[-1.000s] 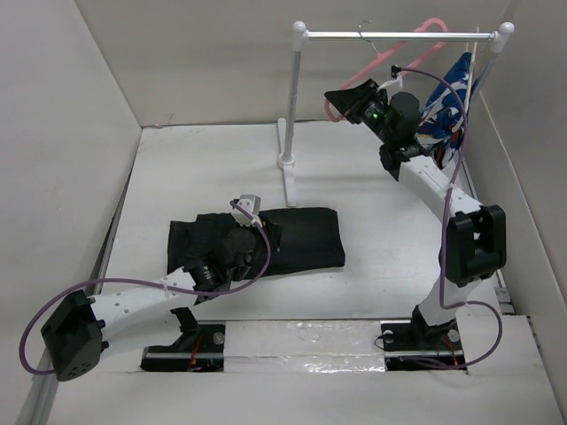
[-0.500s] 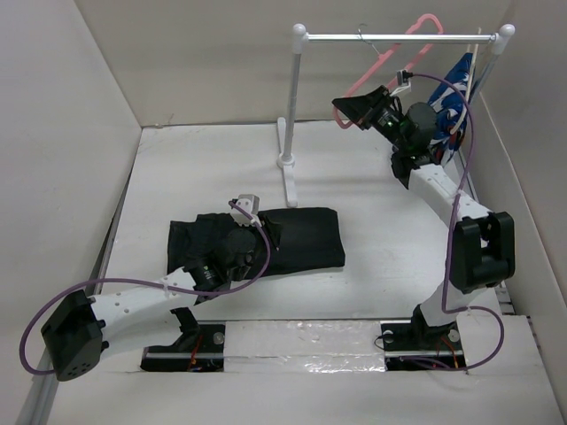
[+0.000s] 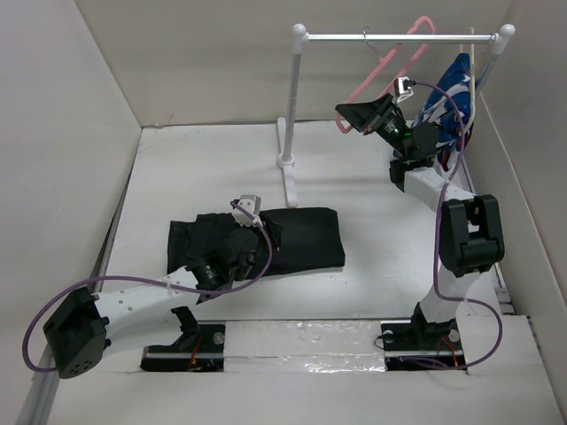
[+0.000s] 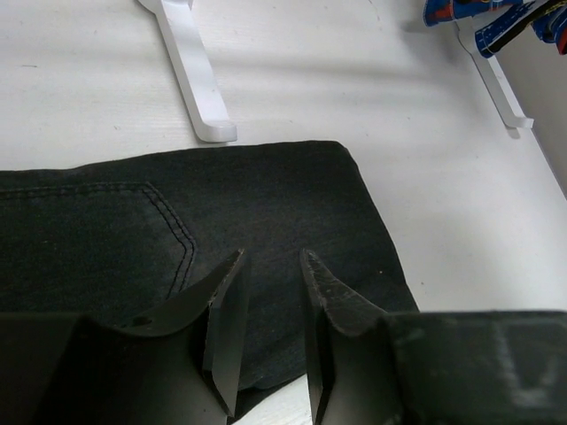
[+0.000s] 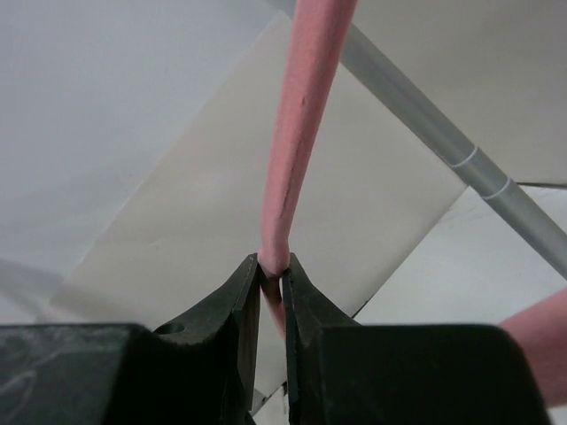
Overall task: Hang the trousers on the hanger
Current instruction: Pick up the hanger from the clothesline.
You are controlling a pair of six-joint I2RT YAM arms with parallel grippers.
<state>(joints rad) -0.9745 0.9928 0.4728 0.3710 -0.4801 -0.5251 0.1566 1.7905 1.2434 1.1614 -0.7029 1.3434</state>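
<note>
Black trousers (image 3: 301,239) lie folded flat on the counter (image 3: 204,168) at lower left, long axis left to right, directly under my left gripper (image 4: 270,266), whose jaws stand parted and empty. My right gripper (image 5: 272,266) pinches the pink hanger (image 5: 297,133) at upper right by the rail (image 3: 399,37), well apart from them.

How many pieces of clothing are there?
2: black trousers lying flat on the table, and a patterned garment hanging at the rail's right end. More may be hidden behind it.
</note>
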